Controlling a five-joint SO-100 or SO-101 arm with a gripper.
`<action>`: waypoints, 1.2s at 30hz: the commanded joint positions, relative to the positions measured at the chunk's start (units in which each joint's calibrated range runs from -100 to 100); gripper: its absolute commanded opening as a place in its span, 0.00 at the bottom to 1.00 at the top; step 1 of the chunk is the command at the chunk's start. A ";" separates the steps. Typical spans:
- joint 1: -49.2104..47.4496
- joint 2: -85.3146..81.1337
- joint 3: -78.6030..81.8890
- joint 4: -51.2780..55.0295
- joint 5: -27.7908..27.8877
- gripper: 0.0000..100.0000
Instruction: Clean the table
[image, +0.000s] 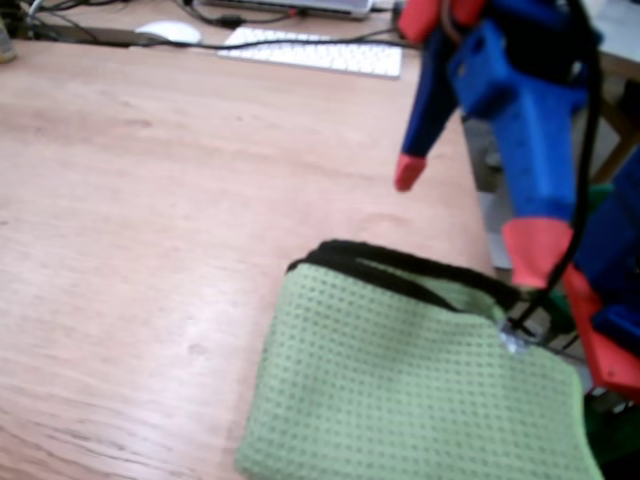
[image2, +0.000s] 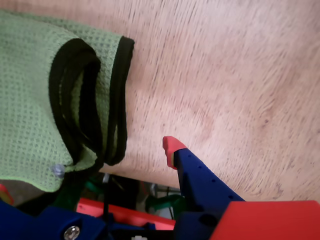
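1. The table (image: 150, 200) is a reddish-brown wooden top with clear grain that fills most of the fixed view, running from the 6 o'clock edge up to a strip of desk gear at 12 o'clock.
2. A folded green cloth (image: 410, 390) with a black hem lies on the table toward 5 o'clock in the fixed view, close to the table's edge on that side.
3. In the wrist view the cloth (image2: 30, 100) sits at 9 o'clock, its black-edged layers stacked and curled at the fold, partly overhanging the table's edge (image2: 145, 172).
4. The gripper (image: 470, 225), blue with red tips, hangs at 2 o'clock in the fixed view above the cloth's far corner; its two fingers are spread wide and hold nothing.
5. One red fingertip (image2: 171, 147) shows near 6 o'clock in the wrist view, over bare wood, just beside the cloth and not touching it.
6. A white keyboard (image: 320, 52) and a white mouse (image: 168, 32) rest at 12 o'clock in the fixed view, with dark cables beside them.
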 joint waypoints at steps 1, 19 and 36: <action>0.24 4.06 -5.55 -0.66 0.15 0.63; -10.92 27.90 -16.69 -3.45 0.00 0.63; -10.75 29.96 -15.65 -7.89 0.15 0.04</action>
